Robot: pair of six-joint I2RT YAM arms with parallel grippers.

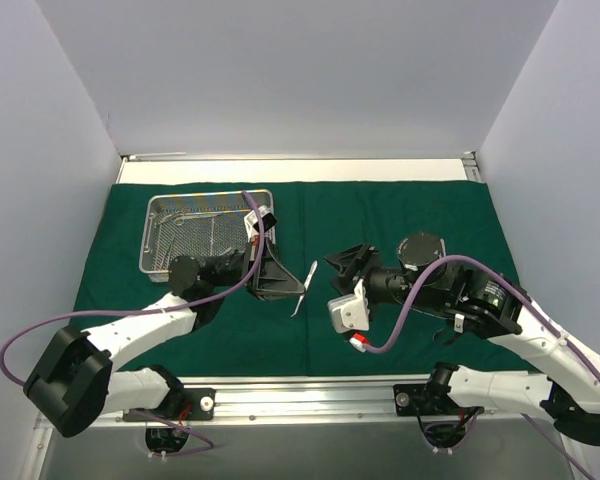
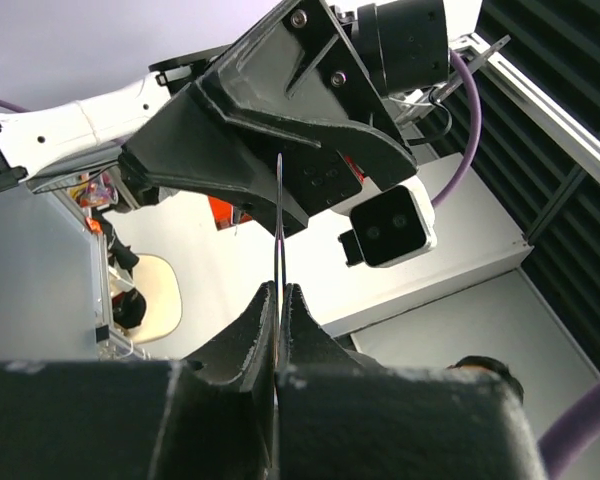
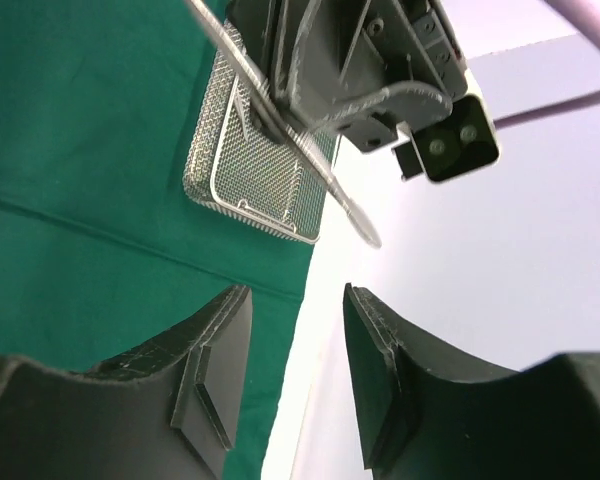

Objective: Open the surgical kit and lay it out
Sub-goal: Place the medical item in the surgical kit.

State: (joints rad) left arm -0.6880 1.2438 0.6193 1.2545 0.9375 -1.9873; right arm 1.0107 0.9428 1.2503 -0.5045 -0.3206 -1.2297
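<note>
Green cloth [image 1: 400,210] lies spread, left hand [image 2: 280,310] pinching one steel tool [image 2: 279,220] aloft, right hand [image 3: 295,330] spread wide, other tools [image 1: 183,217] left in the tray [image 1: 165,250].

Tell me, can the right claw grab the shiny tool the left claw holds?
Probably yes. The right claw is open and faces the tool, whose free end sticks out of the left claw with nothing between.

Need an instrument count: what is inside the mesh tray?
Slim steel instruments lie along the far side of the mesh tray; the left arm covers its right end, so no exact count.
</note>
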